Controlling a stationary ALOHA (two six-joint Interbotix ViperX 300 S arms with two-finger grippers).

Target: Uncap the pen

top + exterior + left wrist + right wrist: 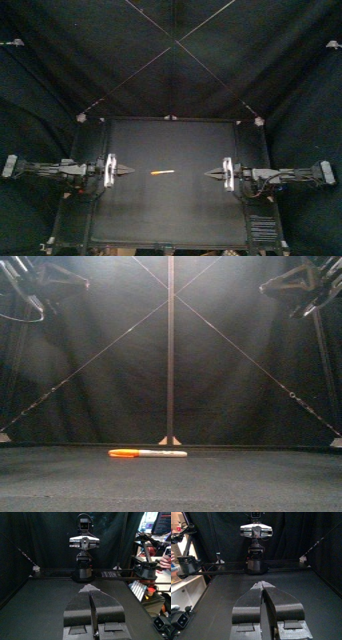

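- On the middle of the black table point(174, 215), the marker pen point(163, 173) is lying flat, all by itself, with nothing touching it.
- Its orange cap point(122, 453) is pointing left and its white body is pointing right, so I think each arm is getting one end to grab.
- The left gripper point(126, 172) is hanging up high on the left, with its jaws pressed together and holding nothing.
- The right gripper point(211, 173) is hanging up high on the right, pinched together and empty too.
- Both are facing the pen, well apart from it.
- Nothing is standing in the way. I think the jaws are needing to open before going down.
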